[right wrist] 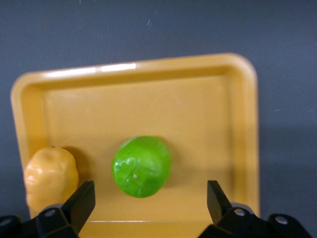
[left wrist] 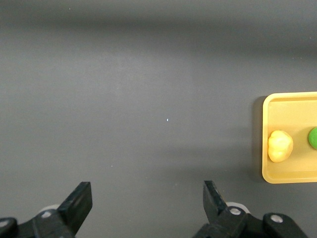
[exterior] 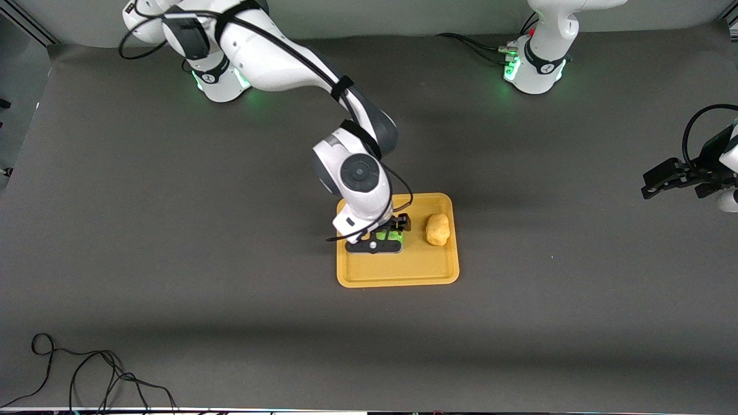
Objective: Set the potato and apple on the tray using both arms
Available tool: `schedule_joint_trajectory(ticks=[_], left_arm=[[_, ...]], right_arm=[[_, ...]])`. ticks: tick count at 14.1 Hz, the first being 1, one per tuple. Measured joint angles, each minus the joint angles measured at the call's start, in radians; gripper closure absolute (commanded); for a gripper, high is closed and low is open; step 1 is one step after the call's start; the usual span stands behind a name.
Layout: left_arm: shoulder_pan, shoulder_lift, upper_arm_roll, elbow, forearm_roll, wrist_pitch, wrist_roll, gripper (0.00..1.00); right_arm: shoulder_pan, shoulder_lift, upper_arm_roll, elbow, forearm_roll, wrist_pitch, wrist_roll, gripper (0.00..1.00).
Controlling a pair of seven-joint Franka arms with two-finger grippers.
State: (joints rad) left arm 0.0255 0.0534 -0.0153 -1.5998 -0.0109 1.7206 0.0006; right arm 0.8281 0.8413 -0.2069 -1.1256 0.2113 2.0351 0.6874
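While both fruits are sitting on the tray [exterior: 398, 275] at frame centre, you are seeing the right hand [exterior: 385, 233] gaping over the apple [right wrist: 141, 166], a hard, slick ball best pinched across its middle; the lumpy potato [exterior: 437, 229] is lying beside it, and the left hand [exterior: 671, 183] is waiting spread apart at the frame's right edge.

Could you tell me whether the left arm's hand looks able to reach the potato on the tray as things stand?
Probably yes. The left hand is open over bare table at its own end, and the potato sits on the tray's side toward it. The right hand is over the apple beside it, so space is tight.
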Motion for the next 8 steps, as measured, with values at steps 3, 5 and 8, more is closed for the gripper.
schedule_joint_trajectory(ticks=[3,5,8], left_arm=[[0.000,0.000,0.001,0.000,0.000,0.000,0.000,0.00],[0.001,0.000,0.002,-0.001,0.000,0.000,0.000,0.00],[0.001,0.000,0.002,0.000,0.000,0.000,0.000,0.00]], right_arm=[[-0.048,-0.190,-0.038,-0.125,-0.003,-0.021,-0.054,0.00],[-0.079,-0.325,-0.085,-0.240,-0.004,-0.035,-0.153,0.00],[-0.092,-0.469,-0.180,-0.355,-0.004,-0.087,-0.240,0.00]])
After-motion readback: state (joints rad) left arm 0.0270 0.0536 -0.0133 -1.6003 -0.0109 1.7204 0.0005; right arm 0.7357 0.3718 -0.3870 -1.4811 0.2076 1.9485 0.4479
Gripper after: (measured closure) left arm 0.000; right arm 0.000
